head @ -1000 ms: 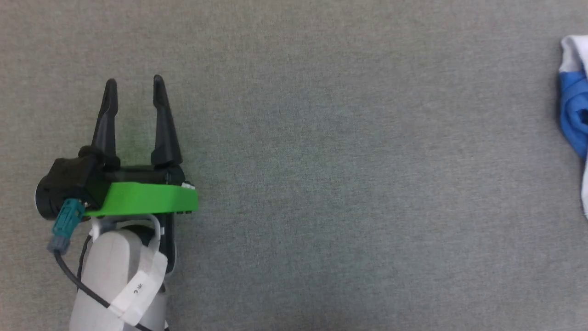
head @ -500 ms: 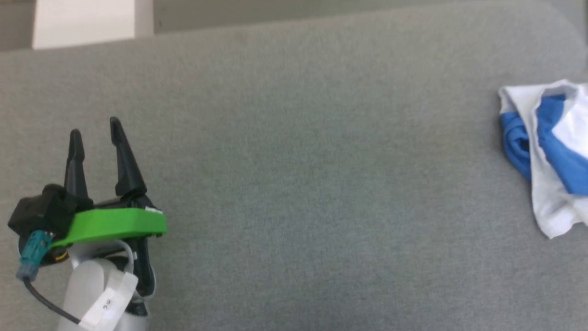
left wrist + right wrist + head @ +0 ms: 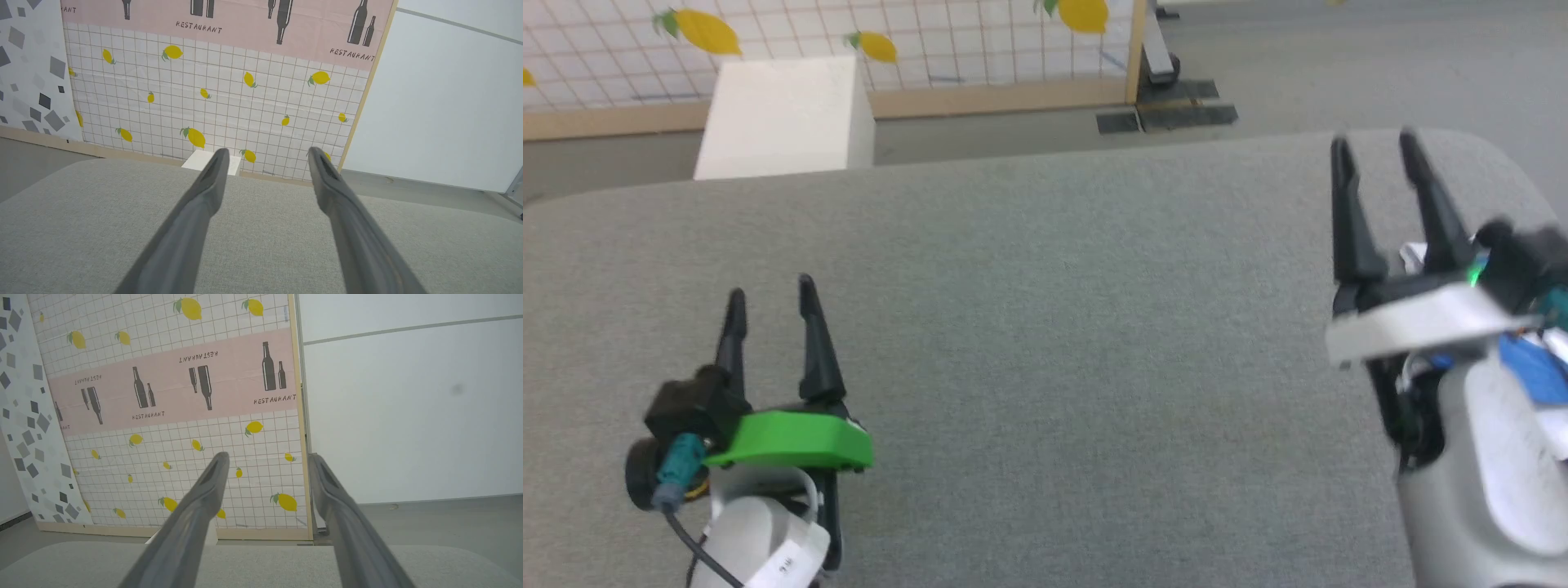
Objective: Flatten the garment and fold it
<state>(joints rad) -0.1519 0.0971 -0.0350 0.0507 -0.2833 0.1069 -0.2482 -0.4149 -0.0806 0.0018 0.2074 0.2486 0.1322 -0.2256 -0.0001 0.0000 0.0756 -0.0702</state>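
Grey table [image 3: 1045, 343] beneath left gripper [image 3: 770, 288] and right gripper [image 3: 1374, 139], jaws apart

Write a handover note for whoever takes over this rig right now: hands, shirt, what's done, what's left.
Hands: the left hand is open and empty, high over the grey fabric-covered table at the robot's left. The right hand is open and empty, at the right near the far edge.
Shirt: the white and royal-blue T-shirt is at the table's right side, mostly hidden by the right wrist; a blue patch peeks out.
Done: nothing that can be seen.
Left: grasp, flatten, fold.
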